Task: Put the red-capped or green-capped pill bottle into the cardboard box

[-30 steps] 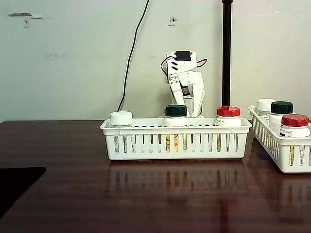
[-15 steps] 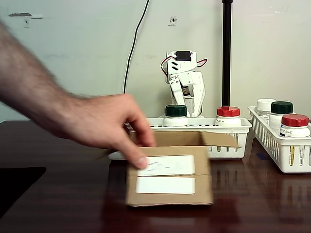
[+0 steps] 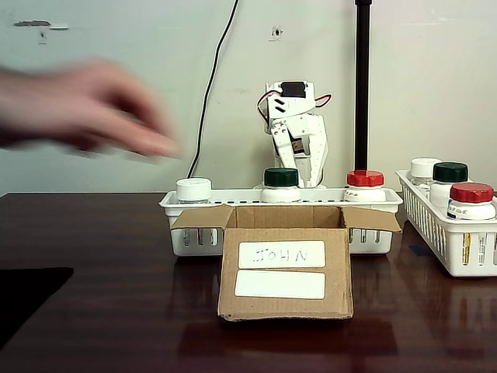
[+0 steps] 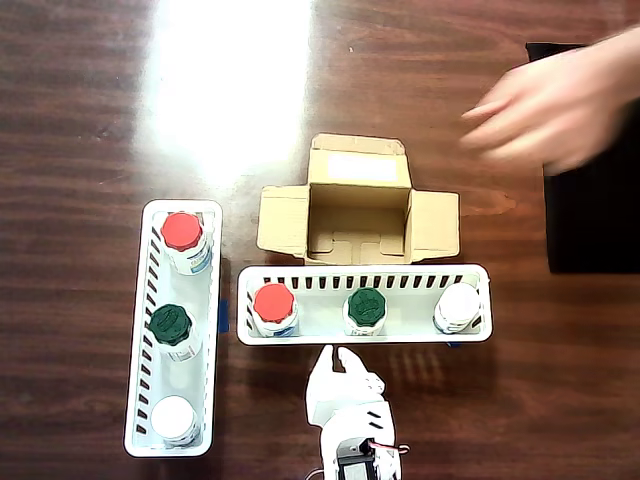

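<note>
The white arm sits folded upright, gripper [image 4: 335,353] pointing down, its opening unclear — a person's blurred hand [image 4: 545,118] hovers.

person's hand [image 3: 85,105] — motion-blurred, cut off at edge
</note>
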